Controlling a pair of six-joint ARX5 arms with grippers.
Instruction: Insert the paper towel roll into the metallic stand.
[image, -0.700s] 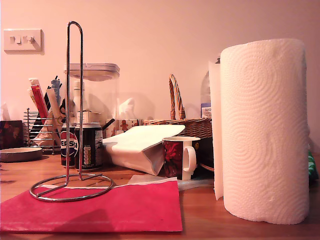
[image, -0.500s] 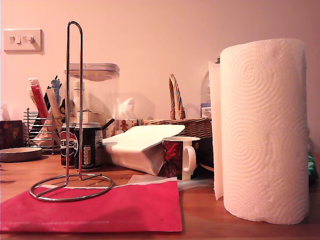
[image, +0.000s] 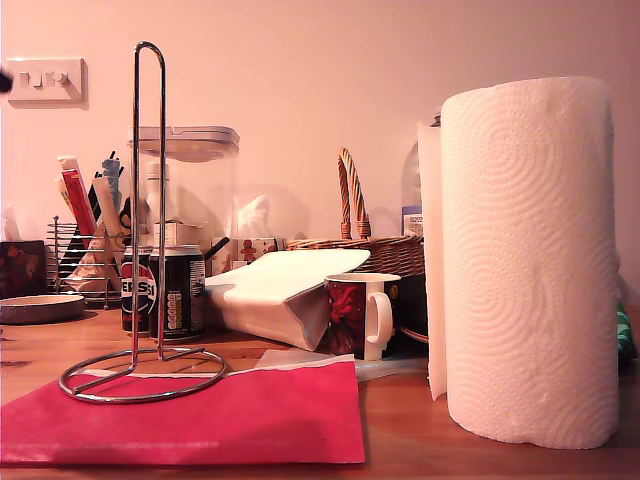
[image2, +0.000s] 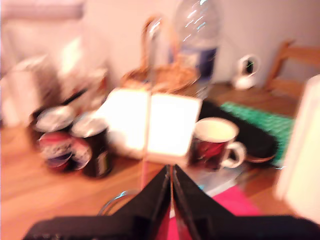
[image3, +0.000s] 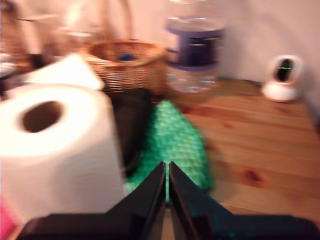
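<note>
White paper towel roll (image3: 55, 145) stands beside, untouched by, my second gripper (image3: 167, 187), jaws pressed together.

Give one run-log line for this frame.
paper towel roll upright, off metallic stand | stand empty | first hand shut | second hand shut

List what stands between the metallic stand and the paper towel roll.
In the exterior view, between the metallic stand and the paper towel roll: a white folded bag and a mug, set further back; the red mat in front.

White paper towel roll (image: 528, 260) upright, chrome metallic stand (image: 148, 240) bare, well apart
</note>
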